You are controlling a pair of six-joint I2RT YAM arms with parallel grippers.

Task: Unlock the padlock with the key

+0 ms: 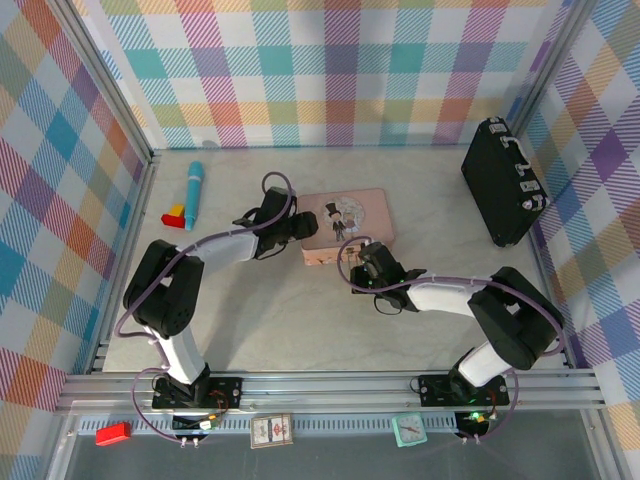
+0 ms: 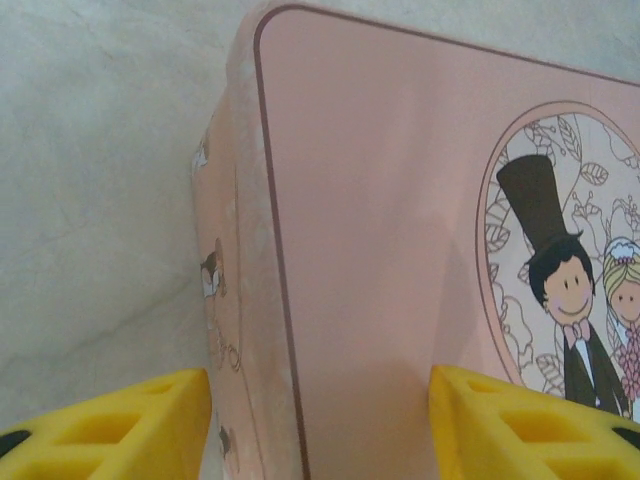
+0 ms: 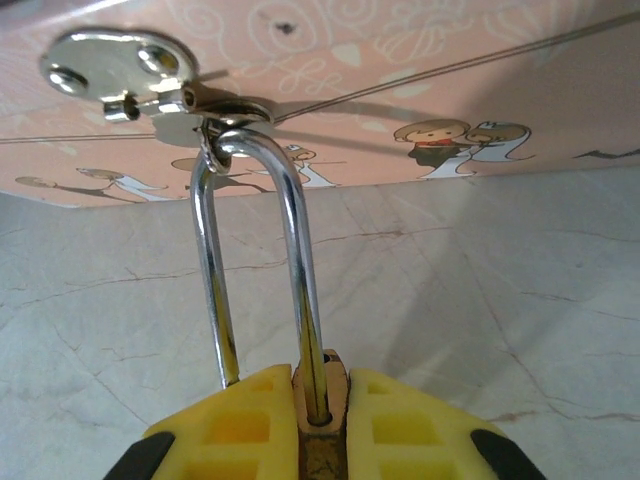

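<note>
The brass padlock (image 3: pixel 322 400) is clamped edge-on between the yellow fingers of my right gripper (image 3: pixel 322 375), which is shut on its body. Its silver shackle (image 3: pixel 255 250) hooks through the round metal hasp (image 3: pixel 140 65) on the front wall of the pink tin (image 1: pixel 345 225). One shackle leg enters the body; the other stands outside it, beside a finger. My left gripper (image 2: pixel 320 400) is open at the tin's left end, one finger (image 2: pixel 130 425) beside the side wall and the other over the lid (image 2: pixel 380 230). The key is hidden. In the top view, my right gripper (image 1: pixel 352 262) sits at the tin's front.
A black case (image 1: pixel 503 180) stands at the back right. A blue cylinder (image 1: pixel 194 192) and a red-and-yellow block (image 1: pixel 176 213) lie at the back left. Plaid walls enclose the marble table (image 1: pixel 300 320).
</note>
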